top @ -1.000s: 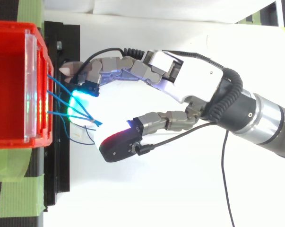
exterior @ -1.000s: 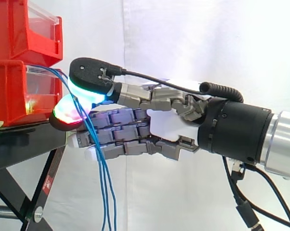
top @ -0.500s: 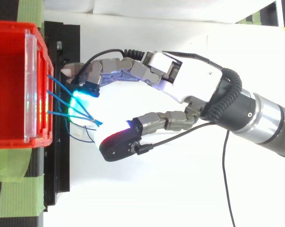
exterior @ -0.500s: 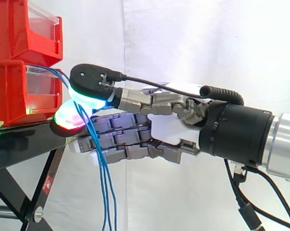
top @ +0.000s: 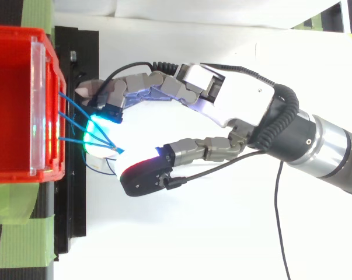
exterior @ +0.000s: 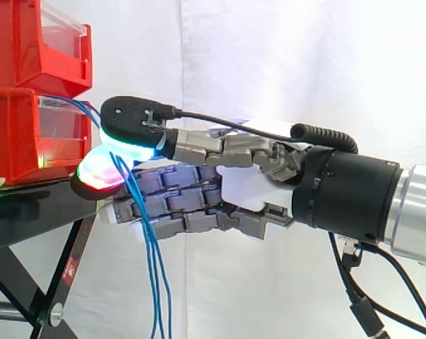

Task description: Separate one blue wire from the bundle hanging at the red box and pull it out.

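Several thin blue wires (exterior: 155, 282) hang from the front of the lower red box (exterior: 15, 134) and drop past the black stand. From above they leave the box (top: 12, 87) spread apart (top: 72, 139) and converge at the hand. The hand (exterior: 248, 187) reaches in from the right with its thumb and forefinger tips either side of the bundle. The wires pass between the thumb's cyan-glowing pad (exterior: 131, 127) above and a red-green glowing fingertip (exterior: 99, 173) below. In the top view the hand (top: 240, 102) brackets the gathered wires.
A second red bin (exterior: 29, 42) sits on top of the lower one. The black stand (exterior: 36, 208) carries both, with green tape (top: 24, 245) at its near end. A white curtain hangs behind, and open space lies right of the stand.
The thumb pad has crept slightly left towards the box and the fingers have shifted a little with it. The wires stay between the pads.
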### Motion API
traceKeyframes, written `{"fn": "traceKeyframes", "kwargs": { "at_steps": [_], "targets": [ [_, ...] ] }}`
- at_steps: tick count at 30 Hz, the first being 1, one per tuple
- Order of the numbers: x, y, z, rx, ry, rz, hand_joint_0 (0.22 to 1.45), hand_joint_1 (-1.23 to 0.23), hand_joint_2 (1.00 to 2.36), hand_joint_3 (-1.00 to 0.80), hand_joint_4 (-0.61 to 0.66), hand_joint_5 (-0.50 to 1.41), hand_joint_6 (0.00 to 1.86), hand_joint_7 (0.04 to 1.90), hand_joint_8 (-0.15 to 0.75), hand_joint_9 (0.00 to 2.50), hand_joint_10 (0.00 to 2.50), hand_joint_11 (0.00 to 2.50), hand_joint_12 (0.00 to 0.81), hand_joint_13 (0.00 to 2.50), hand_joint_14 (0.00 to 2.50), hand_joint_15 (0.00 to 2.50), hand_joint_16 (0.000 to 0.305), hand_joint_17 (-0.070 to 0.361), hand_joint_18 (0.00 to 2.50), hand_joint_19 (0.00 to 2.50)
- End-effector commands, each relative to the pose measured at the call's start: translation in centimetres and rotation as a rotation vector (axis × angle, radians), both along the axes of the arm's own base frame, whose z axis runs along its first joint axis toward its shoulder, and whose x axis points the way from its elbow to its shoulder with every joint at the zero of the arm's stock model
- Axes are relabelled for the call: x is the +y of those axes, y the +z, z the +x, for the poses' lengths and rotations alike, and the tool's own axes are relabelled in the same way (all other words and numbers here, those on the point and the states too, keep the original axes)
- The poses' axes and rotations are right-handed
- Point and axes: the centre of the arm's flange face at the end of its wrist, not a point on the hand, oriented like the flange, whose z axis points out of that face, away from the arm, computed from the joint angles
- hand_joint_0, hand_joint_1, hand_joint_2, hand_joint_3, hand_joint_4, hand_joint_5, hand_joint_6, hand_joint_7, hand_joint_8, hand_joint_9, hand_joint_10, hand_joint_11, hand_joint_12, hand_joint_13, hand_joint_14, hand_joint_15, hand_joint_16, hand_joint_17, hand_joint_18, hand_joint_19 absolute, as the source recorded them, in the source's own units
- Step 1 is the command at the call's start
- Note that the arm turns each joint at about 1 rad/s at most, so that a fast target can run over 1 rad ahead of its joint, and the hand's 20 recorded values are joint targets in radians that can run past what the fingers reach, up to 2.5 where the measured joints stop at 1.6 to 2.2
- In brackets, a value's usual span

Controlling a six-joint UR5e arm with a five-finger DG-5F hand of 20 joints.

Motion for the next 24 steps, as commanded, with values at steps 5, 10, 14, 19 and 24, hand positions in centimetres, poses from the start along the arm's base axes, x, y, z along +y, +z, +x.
{"fn": "traceKeyframes", "kwargs": {
  "at_steps": [5,10,14,19,24],
  "targets": [
    [0.05,0.0,0.03,-0.002,0.002,0.001,0.63,-0.69,1.01,-0.36,0.25,-0.21,0.74,0.99,0.306,0.35,0.01,0.26,0.395,0.45,0.01,0.31,0.054,0.123,0.46,0.5],
    [-0.05,0.0,0.03,-0.002,0.001,0.001,0.63,-0.69,1.01,-0.36,0.25,-0.21,0.75,0.98,0.305,0.35,0.01,0.26,0.394,0.45,0.01,0.32,0.054,0.122,0.47,0.5],
    [-0.03,0.11,0.04,-0.006,0.003,0.003,0.63,-0.69,1.01,-0.36,0.25,-0.21,0.76,0.98,0.305,0.35,0.01,0.27,0.393,0.45,0.01,0.33,0.054,0.122,0.47,0.5],
    [-0.22,0.13,0.04,-0.007,0.0,0.003,0.63,-0.68,1.02,-0.34,0.24,-0.21,0.77,0.98,0.305,0.35,0.01,0.28,0.395,0.46,0.01,0.32,0.054,0.122,0.47,0.5],
    [-0.22,0.13,0.04,-0.008,0.0,0.005,0.63,-0.68,1.02,-0.33,0.24,-0.21,0.78,0.99,0.305,0.36,0.01,0.28,0.395,0.47,0.01,0.33,0.054,0.122,0.47,0.5]
  ]
}}
